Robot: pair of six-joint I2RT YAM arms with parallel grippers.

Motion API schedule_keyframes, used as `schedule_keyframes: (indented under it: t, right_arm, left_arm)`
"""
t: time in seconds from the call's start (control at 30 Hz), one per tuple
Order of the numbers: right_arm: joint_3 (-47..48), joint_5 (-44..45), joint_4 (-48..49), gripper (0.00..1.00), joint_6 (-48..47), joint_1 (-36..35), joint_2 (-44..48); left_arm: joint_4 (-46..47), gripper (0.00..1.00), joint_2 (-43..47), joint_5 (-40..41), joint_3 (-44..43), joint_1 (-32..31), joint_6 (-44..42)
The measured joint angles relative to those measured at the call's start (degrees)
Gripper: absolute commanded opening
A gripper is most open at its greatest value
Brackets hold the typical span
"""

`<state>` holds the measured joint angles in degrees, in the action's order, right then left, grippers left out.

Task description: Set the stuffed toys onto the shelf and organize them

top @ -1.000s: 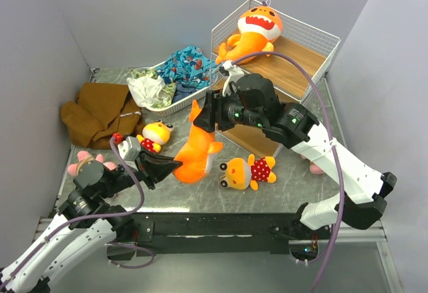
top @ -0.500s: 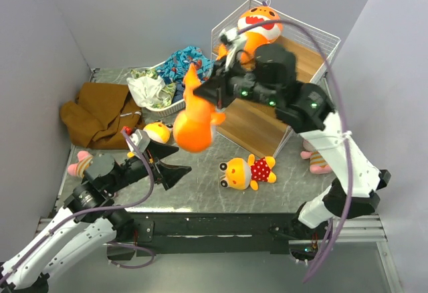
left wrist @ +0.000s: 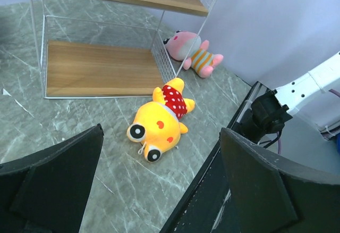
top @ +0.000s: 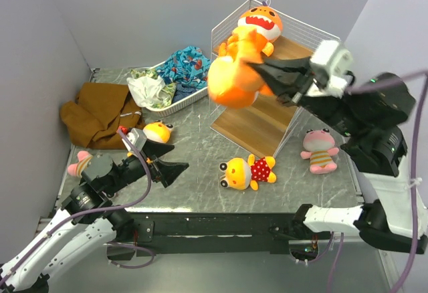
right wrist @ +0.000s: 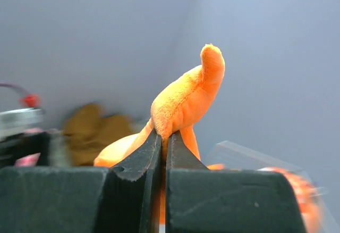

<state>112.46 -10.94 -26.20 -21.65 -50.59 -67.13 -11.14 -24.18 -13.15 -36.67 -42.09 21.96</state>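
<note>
Right arm: your right arm rears high over the right side of the tabletop (top: pixel 200 189), with its forearm reaching left toward the shelf (top: pixel 304 55).
Right claw (top: pixel 264 77): it is clamped on a thin flap of the held shark (top: pixel 231 85). In the wrist view the jaws pinch tight on orange plush.
Held shark: it hangs in the air, blurred, at the left front of the shelf's top tier. You cannot tell whether it touches the toy behind it.
Left arm: your left arm is at the near left and stretches right, well above the tabletop.
Left claw (top: pixel 178 158): its fingers are spread wide apart and grip nothing.
Sharks, two: the held one and the seated shark (top: pixel 259 22) on the top tier.
Dolls, two: the near doll (top: pixel 246 172) lies in front of the shelf. The far doll (top: pixel 158 132) lies just beside your left claw.
Pink plushes, two: the right pink plush (top: pixel 319 149) lies beside the shelf. The left pink plush (top: pixel 79 164) is half hidden by your left arm.
</note>
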Motion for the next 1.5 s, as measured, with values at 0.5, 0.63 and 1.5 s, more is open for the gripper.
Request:
schedule_keyframes:
  t: [0.5,0.63,1.5]
  right_arm:
    - [-8.24,13.53,8.81,0.00,-48.04,4.63,0.63]
    - [-12.13,14.12,4.85,0.00,-53.09,9.79,1.88]
    - [-21.73,14.84,-7.39,0.54,-58.53,13.11,7.08]
  left_arm:
    - [-0.76,0.96,0.20,-0.04,0.00,0.00,0.02]
    - [-0.72,0.96,0.42,-0.07,0.00,0.00,0.02]
    - [-0.74,0.96,-0.81,-1.05,0.00,0.00,0.02]
